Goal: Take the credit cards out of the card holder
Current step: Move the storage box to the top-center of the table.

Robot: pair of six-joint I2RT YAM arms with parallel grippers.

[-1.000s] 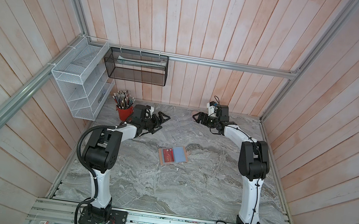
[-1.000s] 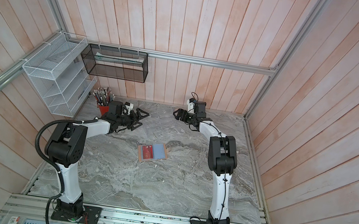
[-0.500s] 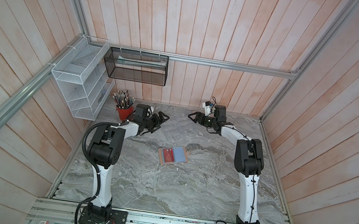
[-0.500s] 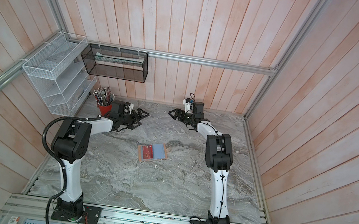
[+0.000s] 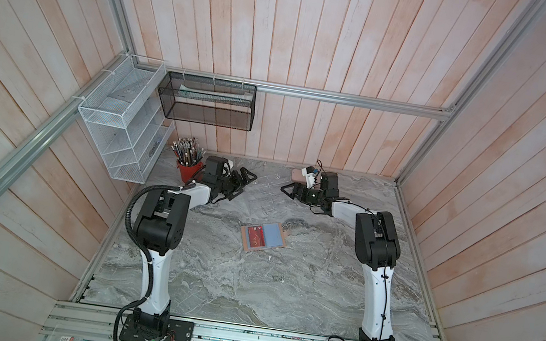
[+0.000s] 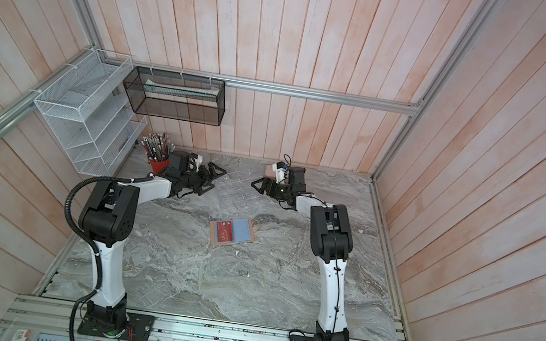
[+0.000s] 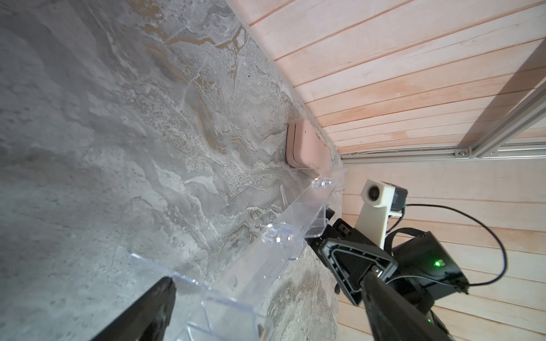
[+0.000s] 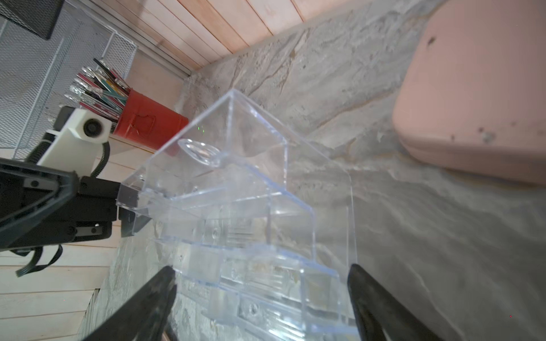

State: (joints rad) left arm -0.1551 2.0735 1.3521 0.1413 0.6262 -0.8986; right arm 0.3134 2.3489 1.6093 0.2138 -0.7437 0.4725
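Right gripper [image 5: 288, 192] nearer; card holder [image 5: 273, 235] apart

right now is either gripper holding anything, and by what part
Nothing looks gripped. The left gripper and right gripper stand open around opposite ends of the clear rack; contact cannot be told.

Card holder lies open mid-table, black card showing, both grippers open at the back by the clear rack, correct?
No: the card holder shows a red card, not black; both top views show it. Otherwise yes: holder open mid-table, left gripper and right gripper open by the clear rack.
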